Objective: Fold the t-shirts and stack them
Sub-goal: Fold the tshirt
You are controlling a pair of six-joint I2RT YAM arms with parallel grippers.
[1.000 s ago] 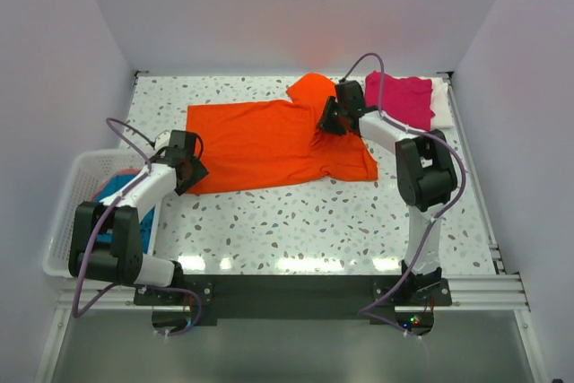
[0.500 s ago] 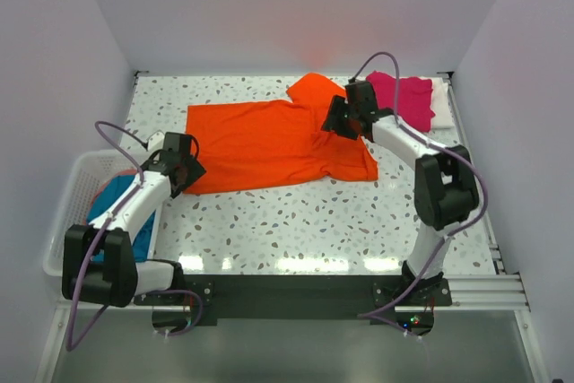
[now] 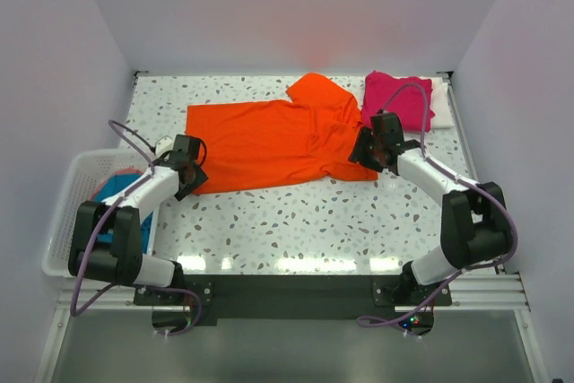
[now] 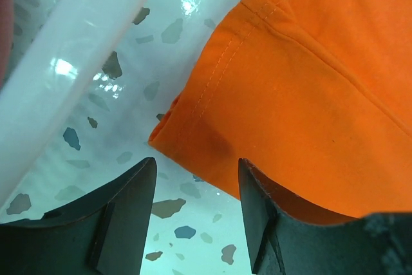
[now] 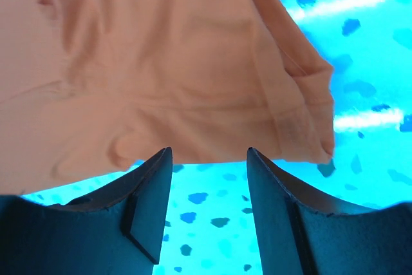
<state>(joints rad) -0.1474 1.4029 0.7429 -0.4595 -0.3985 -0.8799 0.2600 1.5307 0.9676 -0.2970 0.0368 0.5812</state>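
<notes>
My right end effector (image 3: 361, 152) has swung back from the orange tee's (image 3: 269, 141) far sleeve to its near right corner. The left end effector (image 3: 194, 177) stays at the near left corner. Both stand open, holding nothing. The orange tee lies spread mid-desk, so I judge a two-corner grasp for the fold comes next.

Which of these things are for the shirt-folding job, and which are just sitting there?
For the job:
- orange t-shirt, spread flat
- pink t-shirt, folded at the far right
- white t-shirt, peeking out beside the pink one
- blue t-shirt, in the basket

Just lying about:
- white basket
- speckled table
</notes>
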